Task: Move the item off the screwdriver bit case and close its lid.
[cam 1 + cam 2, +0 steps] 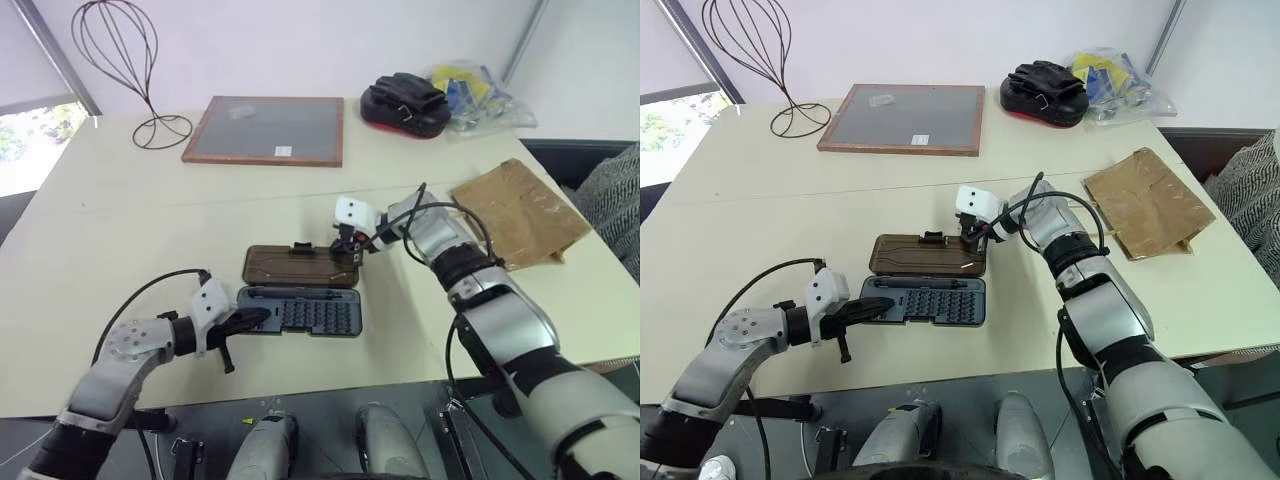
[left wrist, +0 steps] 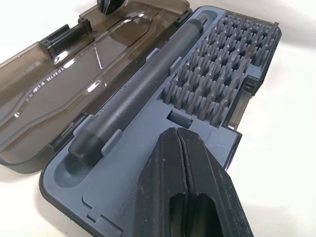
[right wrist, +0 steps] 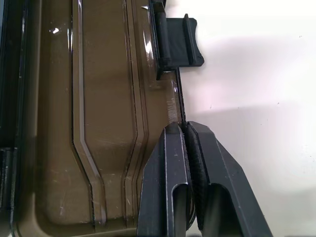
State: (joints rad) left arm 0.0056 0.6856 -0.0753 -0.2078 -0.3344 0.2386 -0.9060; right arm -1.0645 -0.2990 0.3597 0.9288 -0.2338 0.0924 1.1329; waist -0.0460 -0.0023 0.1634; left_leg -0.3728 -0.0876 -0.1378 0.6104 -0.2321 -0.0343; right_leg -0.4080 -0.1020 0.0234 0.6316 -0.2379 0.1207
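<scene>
Left eye view: the left gripper (image 1: 255,316), fingers pressed together, rested on the open case's (image 1: 300,311) left end; the right gripper (image 3: 185,129) pinched the flat lid's (image 1: 302,267) far rim; the paper bag (image 1: 520,212) lay well apart on bare tabletop (image 1: 130,240).

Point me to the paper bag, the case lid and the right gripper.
paper bag (image 1: 522,211): left eye view, middle of the crumpled brown sheet.
lid (image 1: 925,254): right eye view, centre of the smoky-brown panel.
right gripper (image 3: 186,129): right wrist view, fingertips pinching the lid's edge.
</scene>
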